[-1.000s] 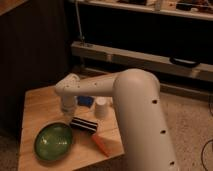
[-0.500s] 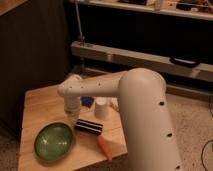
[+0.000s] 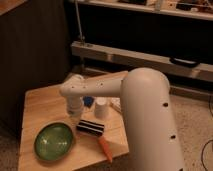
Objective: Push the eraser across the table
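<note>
The eraser (image 3: 91,126), a small black block with pale stripes, lies on the wooden table (image 3: 40,106) near its front, between the green bowl (image 3: 53,141) and the orange carrot-shaped object (image 3: 105,148). My gripper (image 3: 75,111) hangs down from the white wrist over the middle of the table, just behind and left of the eraser. The wrist hides little of it. I cannot tell whether it touches the eraser.
A white cup (image 3: 101,107) and a small blue object (image 3: 88,101) stand just behind the eraser. My thick white arm (image 3: 147,115) covers the table's right side. A dark shelf unit with a metal rail (image 3: 125,55) stands behind the table.
The eraser and the carrot-shaped object have shifted a little to the right and toward the front. My wrist has moved slightly right. The bowl has stayed put.
</note>
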You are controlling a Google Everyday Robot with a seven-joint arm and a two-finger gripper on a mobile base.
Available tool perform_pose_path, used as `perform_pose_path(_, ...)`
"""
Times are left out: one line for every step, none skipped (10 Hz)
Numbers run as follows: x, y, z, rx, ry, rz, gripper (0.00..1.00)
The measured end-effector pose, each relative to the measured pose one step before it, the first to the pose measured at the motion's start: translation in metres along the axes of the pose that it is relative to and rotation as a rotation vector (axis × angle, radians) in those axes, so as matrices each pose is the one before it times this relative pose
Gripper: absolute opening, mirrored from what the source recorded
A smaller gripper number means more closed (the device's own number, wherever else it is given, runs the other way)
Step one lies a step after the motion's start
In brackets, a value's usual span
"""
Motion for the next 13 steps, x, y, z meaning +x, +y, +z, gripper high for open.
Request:
perform_pose_path(-0.00242,0.00062,-0.00071,-0.00212,-0.00401,0.00197,0.02)
perform_pose_path(-0.00093,0.00014,-0.00021,-0.00084,-0.00194,0.00054,0.02)
perform_pose_path(-0.00197,0.00069,-0.00082,-0.00184,-0.00435,0.00109,0.02)
perform_pose_path(-0.00003,0.00018,-0.00062,-0.00120,-0.00088,-0.00017,0.02)
perform_pose_path(-0.00013,0.00043,-0.00095,-0.00135,0.00095,0.00123,0.02)
perform_pose_path(-0.00020,0.00061,-0.00117,-0.00181,0.00238,0.00124,0.02)
perform_pose_path(0.00394,0.00110,-0.00137,-0.00290,0.01106,0.00020,0.02)
perform_pose_path(0.00933,0.00082,-0.00082,-0.00169,0.01821,-0.00179,0.02)
perform_pose_path(0.00852,-0.00047,-0.00025,-0.00063,0.01301,-0.00463,0.02)
perform_pose_path(0.01390,-0.00085,0.00057,0.00086,0.02139,-0.01001,0.02)
perform_pose_path(0.00703,-0.00096,0.00120,0.00206,0.00966,-0.00645,0.02)
perform_pose_path(0.00345,-0.00194,0.00238,0.00316,0.00647,-0.00566,0.02)
perform_pose_path(0.00026,-0.00209,0.00304,0.00306,0.00331,-0.00514,0.02)
